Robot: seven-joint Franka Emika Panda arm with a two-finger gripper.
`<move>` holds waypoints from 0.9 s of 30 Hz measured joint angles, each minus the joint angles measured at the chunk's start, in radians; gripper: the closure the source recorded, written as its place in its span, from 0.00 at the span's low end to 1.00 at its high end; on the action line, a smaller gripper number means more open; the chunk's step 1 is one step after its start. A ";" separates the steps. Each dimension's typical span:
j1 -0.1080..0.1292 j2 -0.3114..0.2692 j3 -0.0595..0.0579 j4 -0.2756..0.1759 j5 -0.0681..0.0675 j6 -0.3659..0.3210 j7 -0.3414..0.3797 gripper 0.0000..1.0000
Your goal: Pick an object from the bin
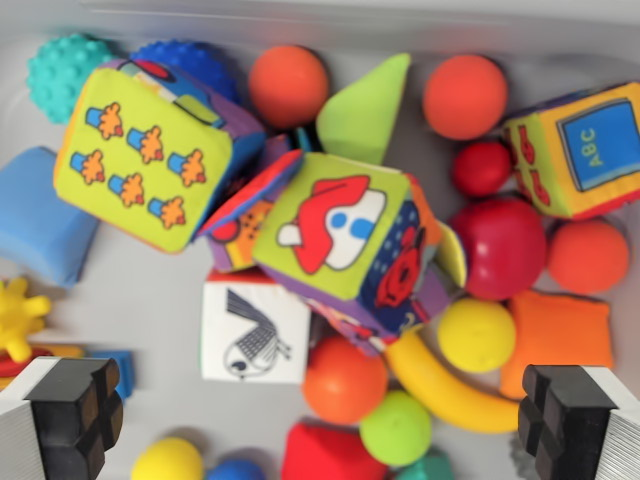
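1. Hovering over the bin (pixel 60 300), the gripper (pixel 325 415) is at the approach step; nothing is picked yet, and which toy is the target is not settled from this view.
2. Both fingers show at the bottom corners, one at the wrist view's left (pixel 70 415) and one at its right (pixel 570 410). They stand wide apart with nothing between the pads, so the gripper is empty.
3. Task things fill the bin. A mushroom cube (pixel 345 245) sits near the middle, tilted and resting on other toys. A cube with orange and blue figures leans to its upper left, and a bird block (pixel 255 335) lies just below.
4. Between the fingers lie an orange ball (pixel 345 380), a green ball (pixel 397 428), a banana (pixel 445 390) and a red block (pixel 325 455), all close together and some touching.
5. More toys crowd the right side: a big red ball (pixel 505 248), a yellow ball (pixel 477 335), an orange pad (pixel 560 340) and an ABC cube (pixel 580 150).
6. Next, I judge, the arm needs one target centred in the gap, then a straight descent. The orange ball looks nearest to centre, though its neighbours may get pinched too.
7. Judging by the straight-down view, the wrist points down at the pile; height above it is hard to tell.
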 joint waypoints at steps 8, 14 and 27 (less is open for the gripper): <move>0.000 0.000 0.000 0.000 0.000 0.000 0.000 0.00; 0.000 0.000 0.000 0.000 0.000 0.000 0.001 0.00; 0.007 0.006 0.002 -0.010 0.000 0.010 0.026 0.00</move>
